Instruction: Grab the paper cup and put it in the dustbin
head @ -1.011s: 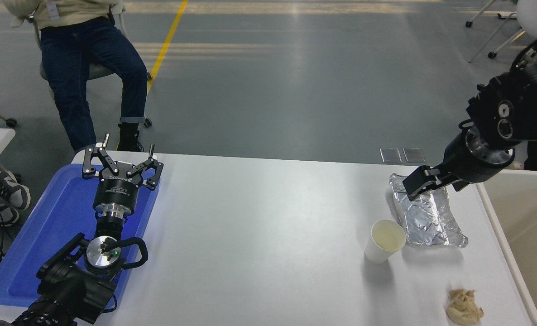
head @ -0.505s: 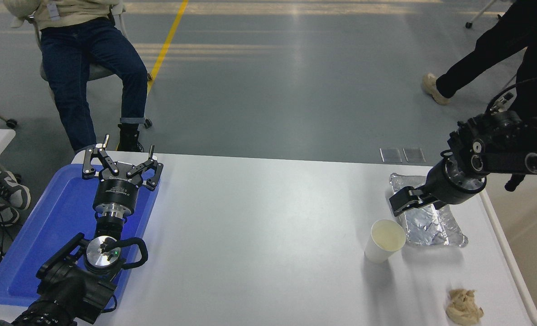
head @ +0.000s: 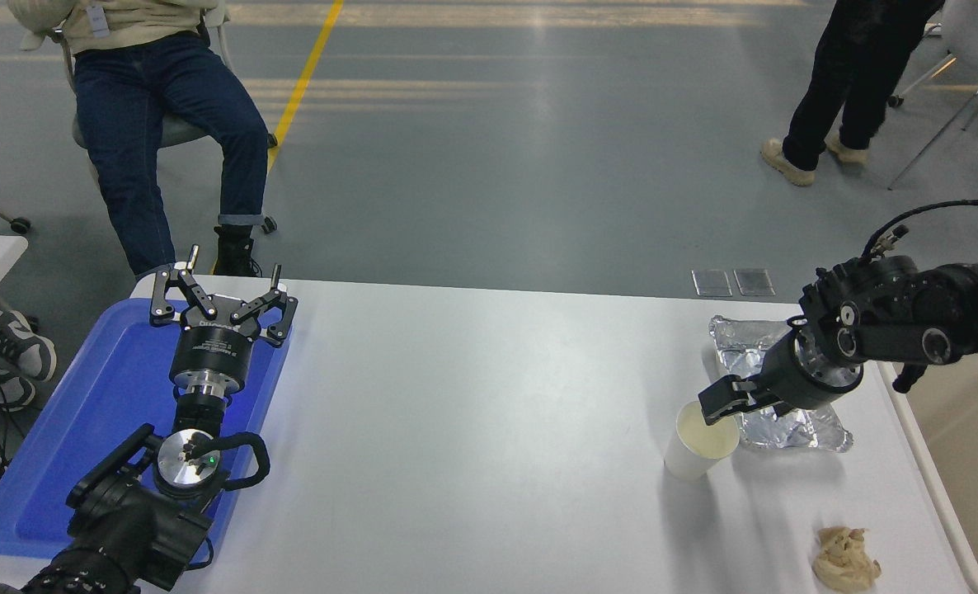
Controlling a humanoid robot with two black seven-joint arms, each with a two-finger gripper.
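Since a second ago, I am seeing the right gripper (head: 718,404) coming down and toward me, from over the foil tray (head: 778,400) to just above the far rim of the paper cup (head: 699,441). I cannot tell if its fingers are open or really pressed shut. They are not holding anything.

The paper cup is standing upright on the white table (head: 489,429), near the right side, with its open top showing a pale yellow inside. It is sitting just beside the foil tray. A crumpled tan lump (head: 845,561) is lying nearer to me, apart from the cup.

The dustbin (head: 963,462) is showing at the right edge of the table, past the foil tray.

The left gripper (head: 223,299) is resting over the blue tray (head: 85,421) at the lower left, with its fingers spread wide.

One person is sitting at the far left, and another person is standing at the far right.
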